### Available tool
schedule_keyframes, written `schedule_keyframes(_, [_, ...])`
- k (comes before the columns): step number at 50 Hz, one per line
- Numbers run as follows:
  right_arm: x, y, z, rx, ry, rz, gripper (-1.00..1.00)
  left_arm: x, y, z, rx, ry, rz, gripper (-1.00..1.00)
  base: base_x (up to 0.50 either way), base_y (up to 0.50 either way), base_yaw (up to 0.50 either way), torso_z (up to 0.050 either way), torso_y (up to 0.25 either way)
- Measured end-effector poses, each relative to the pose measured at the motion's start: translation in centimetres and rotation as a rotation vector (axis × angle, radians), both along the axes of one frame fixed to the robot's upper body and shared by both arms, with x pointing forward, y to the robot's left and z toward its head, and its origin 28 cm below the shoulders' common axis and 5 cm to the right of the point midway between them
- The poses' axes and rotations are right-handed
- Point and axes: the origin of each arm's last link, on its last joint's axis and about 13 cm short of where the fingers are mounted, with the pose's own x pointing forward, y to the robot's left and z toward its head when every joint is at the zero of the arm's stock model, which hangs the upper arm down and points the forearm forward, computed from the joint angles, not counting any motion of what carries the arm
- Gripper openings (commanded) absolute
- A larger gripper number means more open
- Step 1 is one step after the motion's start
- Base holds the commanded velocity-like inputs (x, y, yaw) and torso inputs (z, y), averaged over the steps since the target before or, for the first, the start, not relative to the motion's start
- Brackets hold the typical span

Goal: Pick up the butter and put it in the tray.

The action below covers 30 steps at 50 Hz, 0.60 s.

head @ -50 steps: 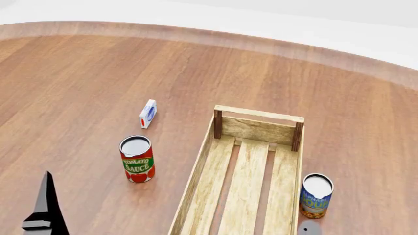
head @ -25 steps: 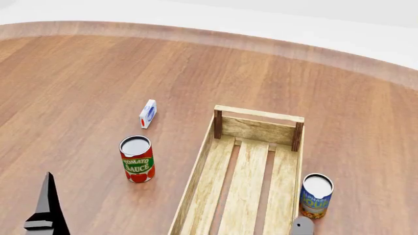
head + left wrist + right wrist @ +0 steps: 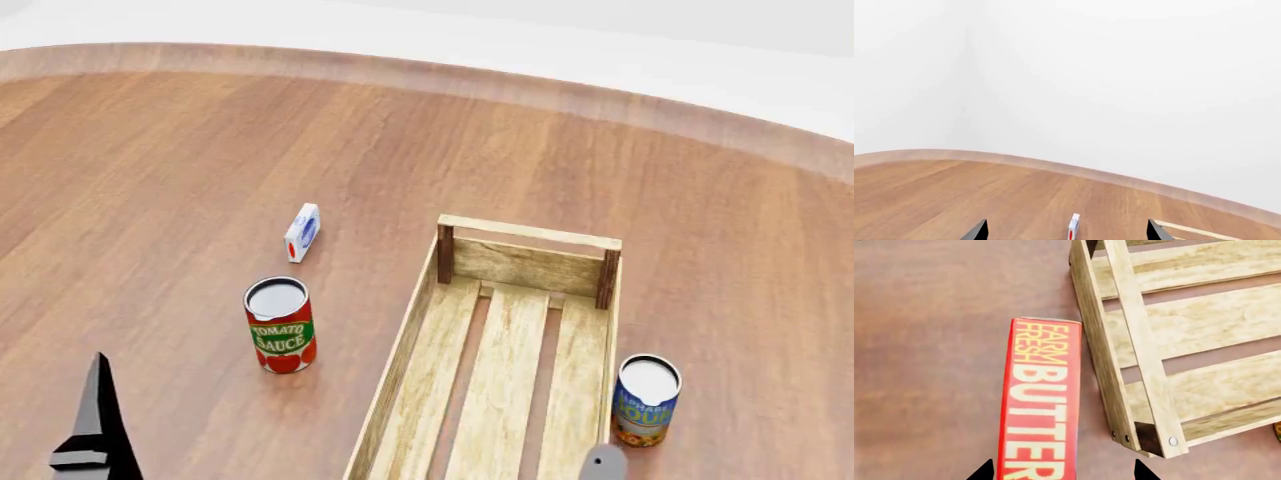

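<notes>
butter (image 3: pixel 1038 405): on table just beside tray (image 3: pixel 1102 347) | right gripper (image 3: pixel 1062 471): fingers apart, straddling butter | left gripper (image 3: pixel 1066 231): fingers apart, holding nothing | 2 cans flank tray

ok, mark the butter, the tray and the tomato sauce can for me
butter (image 3: pixel 1039 415): right wrist view, red lettered face.
tray (image 3: pixel 530 265): head view, inner face of the far end plank.
tomato sauce can (image 3: pixel 282 338): head view, label on its side.

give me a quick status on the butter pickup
Right end effector open above butter, not gripping. Butter outside the tray, beside its wall. Left end effector open, idle.
</notes>
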Motion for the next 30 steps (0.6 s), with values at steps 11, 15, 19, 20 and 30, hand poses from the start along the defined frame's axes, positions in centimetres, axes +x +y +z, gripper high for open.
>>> schedule_keyframes(11, [0.1,0.2,-0.9,0.016,0.007,0.002,1.00,0.0,0.0,-0.1,0.000,0.001,0.001,1.00,0.00,0.00,0.00,0.000,0.000])
schedule_keyframes(15, [0.1,0.3,-1.3,0.020,0.011,0.002,1.00,0.0,0.0,-0.1,0.000,0.001,0.001,1.00,0.00,0.00,0.00,0.000,0.000])
schedule_keyframes(19, [0.1,0.3,-1.7,0.023,0.016,0.002,1.00,0.0,0.0,-0.1,-0.001,0.001,0.001,1.00,0.00,0.00,0.00,0.000,0.000])
schedule_keyframes(20, [0.1,0.3,-1.8,0.024,0.017,0.001,1.00,0.0,0.0,-0.1,-0.001,0.001,0.001,1.00,0.00,0.00,0.00,0.000,0.000])
schedule_keyframes(30, [-0.1,0.4,-2.9,0.030,0.038,-0.006,1.00,0.0,0.0,0.0,-0.001,0.001,0.002,1.00,0.00,0.00,0.00,0.000,0.000])
